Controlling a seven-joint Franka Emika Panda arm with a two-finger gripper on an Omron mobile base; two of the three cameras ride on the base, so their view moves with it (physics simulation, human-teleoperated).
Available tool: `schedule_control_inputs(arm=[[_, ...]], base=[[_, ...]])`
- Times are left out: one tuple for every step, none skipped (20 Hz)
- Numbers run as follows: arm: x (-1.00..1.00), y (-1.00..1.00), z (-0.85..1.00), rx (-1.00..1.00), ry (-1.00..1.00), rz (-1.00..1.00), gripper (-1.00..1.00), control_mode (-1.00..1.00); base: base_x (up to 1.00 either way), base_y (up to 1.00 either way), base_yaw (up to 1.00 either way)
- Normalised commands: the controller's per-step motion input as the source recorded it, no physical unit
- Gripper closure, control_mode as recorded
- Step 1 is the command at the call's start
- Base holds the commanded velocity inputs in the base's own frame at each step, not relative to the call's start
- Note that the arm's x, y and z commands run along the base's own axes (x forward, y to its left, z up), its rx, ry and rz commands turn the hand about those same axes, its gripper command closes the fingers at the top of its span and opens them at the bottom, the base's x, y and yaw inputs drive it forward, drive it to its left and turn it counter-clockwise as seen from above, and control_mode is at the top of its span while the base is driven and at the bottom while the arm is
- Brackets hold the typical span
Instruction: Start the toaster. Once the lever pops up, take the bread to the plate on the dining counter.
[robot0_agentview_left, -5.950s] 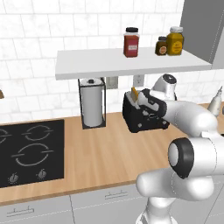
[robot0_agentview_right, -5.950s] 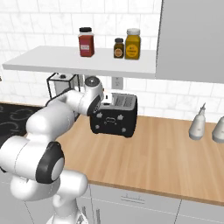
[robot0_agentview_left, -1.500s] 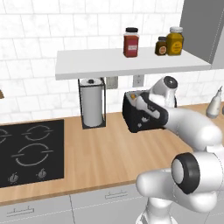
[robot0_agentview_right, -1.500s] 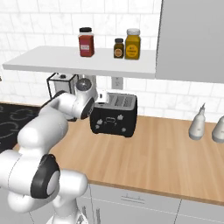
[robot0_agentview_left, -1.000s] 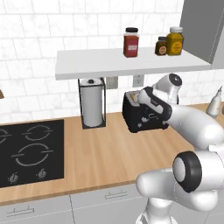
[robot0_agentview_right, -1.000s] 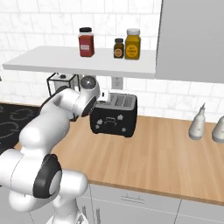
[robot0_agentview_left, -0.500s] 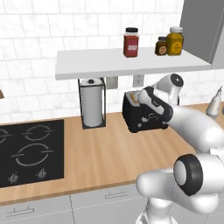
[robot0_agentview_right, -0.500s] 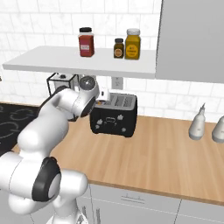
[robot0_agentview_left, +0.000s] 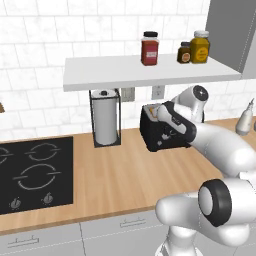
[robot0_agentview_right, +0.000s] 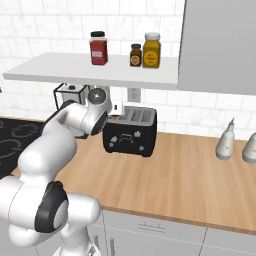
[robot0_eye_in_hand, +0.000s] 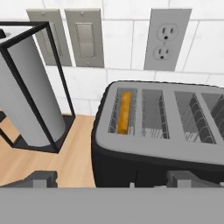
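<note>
Against the tiled back wall, under a white shelf (robot0_agentview_left: 150, 75), the black toaster (robot0_agentview_left: 162, 131) stands on the wooden counter (robot0_agentview_left: 115, 175), with a caged paper-towel roll (robot0_agentview_left: 105, 122) to its left and the black hob (robot0_agentview_left: 32, 172) further left. From the robot's lower base the white arm reaches forward and up, bends at a dark-capped elbow joint, and brings its wrist over the toaster's near end; in the left base view the hand lies across the toaster's top right corner, and in the right base view the forearm covers the toaster's left end. The gripper (robot0_eye_in_hand: 111, 178) hangs just above the toaster's end and points down at its slotted silver-grey top; its two dark fingertips (robot0_eye_in_hand: 41, 178) stand far apart, one out over the counter beside the toaster and the other over the toaster's black wall, and nothing lies between them.

The bread (robot0_eye_in_hand: 124, 111) sits down inside the outermost slot, the one nearest the paper-towel roll, as a tan strip seen edge-on; the other slots show bare wire racks. A wall socket (robot0_eye_in_hand: 166, 39) and two switch plates (robot0_eye_in_hand: 83, 37) are on the tiles behind. On the shelf stand a red jar (robot0_agentview_left: 149, 48) and two amber jars (robot0_agentview_left: 199, 47), and two pale bottles (robot0_agentview_right: 226, 140) stand on the counter well to the toaster's right.
</note>
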Motion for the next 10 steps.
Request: schedule_control_inputs(arm=[[0.00, 0.00, 0.00, -0.02, 0.00, 0.00, -1.00, -1.00], [0.00, 0.00, 0.00, -0.03, 0.00, 0.00, -1.00, -1.00], [0.00, 0.00, 0.00, -0.04, 0.00, 0.00, -1.00, -1.00], [0.00, 0.00, 0.00, -0.04, 0.00, 0.00, -1.00, -1.00], [0.00, 0.00, 0.00, -0.03, 0.00, 0.00, -1.00, -1.00], [0.00, 0.00, 0.00, -0.03, 0.00, 0.00, -1.00, -1.00], [0.00, 0.00, 0.00, -0.01, 0.00, 0.00, -1.00, -1.00], [0.00, 0.00, 0.00, -0.01, 0.00, 0.00, -1.00, -1.00], [0.00, 0.00, 0.00, -0.01, 0.00, 0.00, -1.00, -1.00], [0.00, 0.00, 0.00, -0.02, 0.00, 0.00, -1.00, -1.00]], base=[[0.00, 0.00, 0.00], [0.00, 0.00, 0.00], [0.00, 0.00, 0.00], [0.00, 0.00, 0.00], [0.00, 0.00, 0.00], [0.00, 0.00, 0.00], [0.00, 0.00, 0.00], [0.00, 0.00, 0.00], [0.00, 0.00, 0.00], [0.00, 0.00, 0.00]])
